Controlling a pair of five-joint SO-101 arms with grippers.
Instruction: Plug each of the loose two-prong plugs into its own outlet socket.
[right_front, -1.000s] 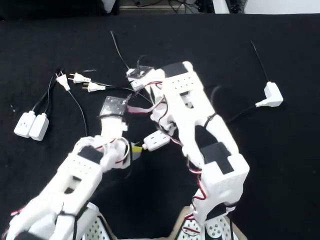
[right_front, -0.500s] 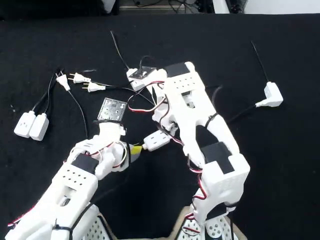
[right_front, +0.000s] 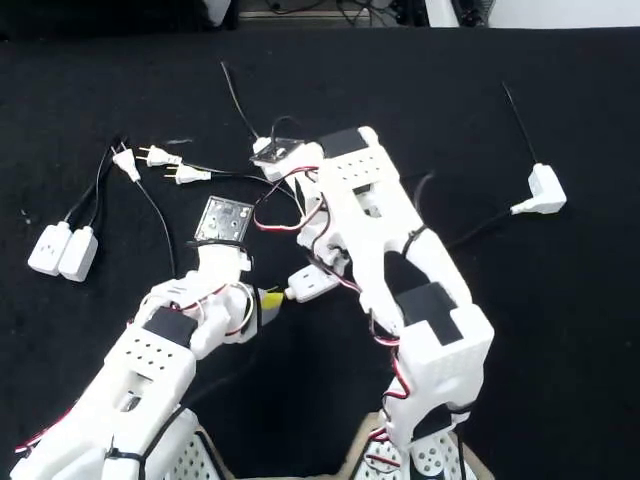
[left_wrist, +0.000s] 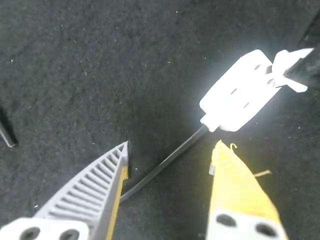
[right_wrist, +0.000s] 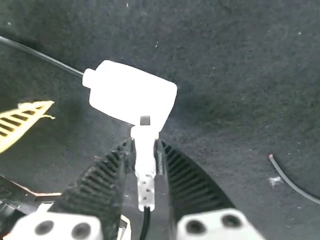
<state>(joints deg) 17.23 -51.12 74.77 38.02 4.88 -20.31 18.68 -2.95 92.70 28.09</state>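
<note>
- The right gripper (right_wrist: 145, 145) is clenched on a flat white two-prong plug (right_wrist: 145, 187). The plug's front end touches the face of a white rectangular plastic outlet socket (right_wrist: 131, 97). How deep the prongs sit cannot be told.
- This socket (right_front: 312, 283) lies mid-table on the black cloth table (right_front: 560, 330), between the two arms.
- The left gripper (left_wrist: 172, 147), with one finger yellow-taped, is released. Its fingers stand either side of the socket's black cord (left_wrist: 165, 162), just left of the socket.
- Three loose white plugs (right_front: 160, 156) lie at the left.
- A pair of white socket blocks (right_front: 50, 248) sits touching at the left edge.
- A white angled adapter (right_front: 545, 190) lies well apart on the right.
</note>
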